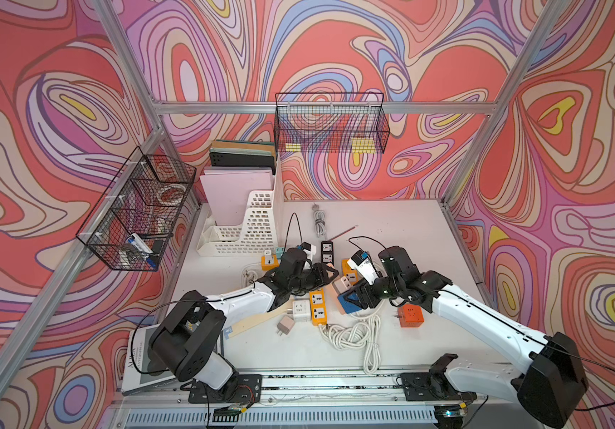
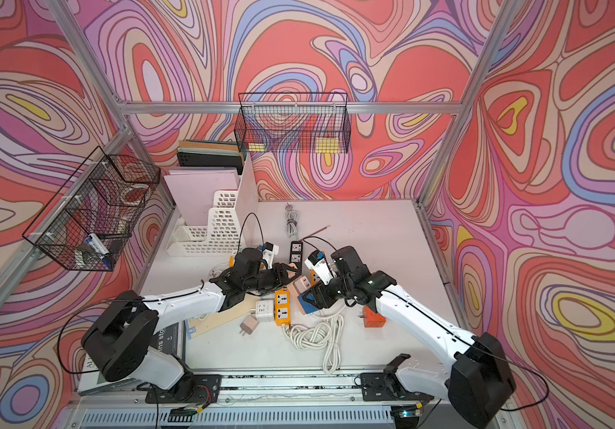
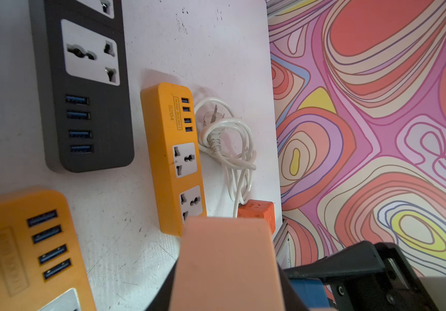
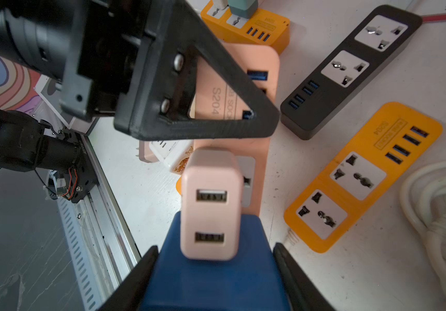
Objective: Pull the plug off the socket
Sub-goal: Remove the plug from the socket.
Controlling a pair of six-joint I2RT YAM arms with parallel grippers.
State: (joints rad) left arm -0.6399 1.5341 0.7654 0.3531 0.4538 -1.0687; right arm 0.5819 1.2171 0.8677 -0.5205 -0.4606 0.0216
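Nearest, right hand [image 1: 346, 293] brackets the blue plug [image 4: 211, 204], grip impossible to tell. Plug sits in the peach socket strip [image 4: 259, 58], clenched by left hand [image 1: 330, 275]. Likely light, rigid, smooth: pinch its flat sides.

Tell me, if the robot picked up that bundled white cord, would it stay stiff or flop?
Probably flop: the white cord lies in loose, knotted loops, so it looks bendy. One end trails out loose, so it would likely dangle. It seems joined to the orange power strip, which might drag along.
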